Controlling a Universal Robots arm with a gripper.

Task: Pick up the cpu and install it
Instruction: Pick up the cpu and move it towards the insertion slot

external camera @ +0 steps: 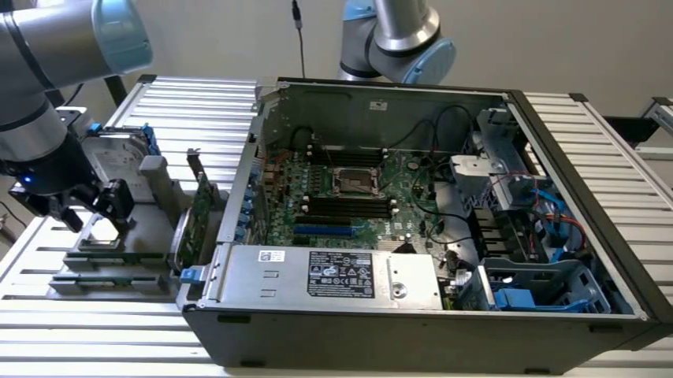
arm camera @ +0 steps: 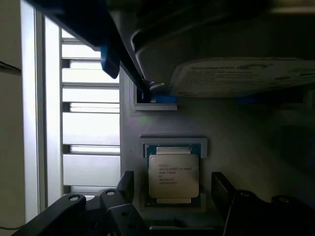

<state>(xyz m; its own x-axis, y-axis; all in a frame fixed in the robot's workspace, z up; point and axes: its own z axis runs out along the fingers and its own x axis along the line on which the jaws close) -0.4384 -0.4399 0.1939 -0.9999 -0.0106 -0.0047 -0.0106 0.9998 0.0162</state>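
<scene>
Silver-grey cpu (arm camera: 173, 174) lies flat in its recess on the grey fixture (arm camera: 246, 137). Gripper (arm camera: 173, 189) fingers stand apart, one on either side of it. Risk, as I judge it: an off-centre close tilts the chip or jams it against the recess wall.

In the exterior view the gripper (external camera: 93, 209) stands in front of the grey tray (external camera: 116, 256), so you cannot make out what lies between its fingers. The arm (external camera: 42, 94) that carries it is cut off by that view's left and top edges. A second arm (external camera: 405, 39) behind the computer case (external camera: 421, 331) is cut off at the top, and the case's near corner runs past the exterior view's right edge. In the wrist view you cannot read the small print on the cpu (arm camera: 173, 176) or on the hard drive (arm camera: 236, 73) label. The drive and the fingers (arm camera: 125, 186) both run out of the picture.
</scene>
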